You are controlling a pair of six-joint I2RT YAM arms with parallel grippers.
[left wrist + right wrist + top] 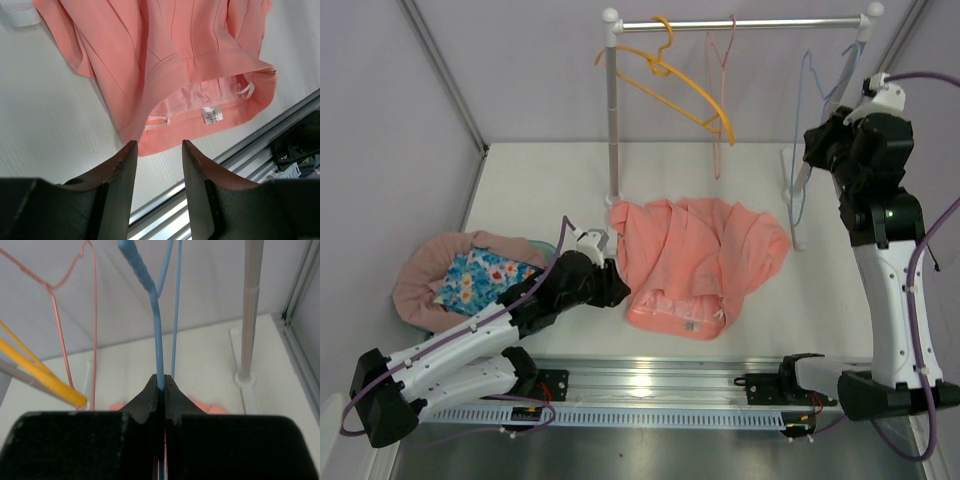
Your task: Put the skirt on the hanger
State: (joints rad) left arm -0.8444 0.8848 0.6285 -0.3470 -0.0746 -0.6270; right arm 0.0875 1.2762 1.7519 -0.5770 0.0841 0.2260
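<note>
A coral-pink skirt (pixel 695 260) lies spread flat on the white table, waistband toward the near edge; it also fills the upper part of the left wrist view (pixel 190 65), with a white label inside the waistband. My left gripper (pixel 613 270) (pixel 158 150) is open and empty, low at the skirt's near-left corner. My right gripper (pixel 813 150) (pixel 161 380) is raised by the rack's right end and shut on a thin blue wire hanger (pixel 812 110) (pixel 157 320). The hanger's top is near the rail.
A clothes rack with a metal rail (pixel 740 23) stands at the back, carrying a yellow hanger (pixel 685 90) and a pink wire hanger (pixel 720 90). A teal basket (pixel 420 265) with pink and floral cloth (pixel 480 275) sits at the left. A metal rail (pixel 650 385) runs along the near edge.
</note>
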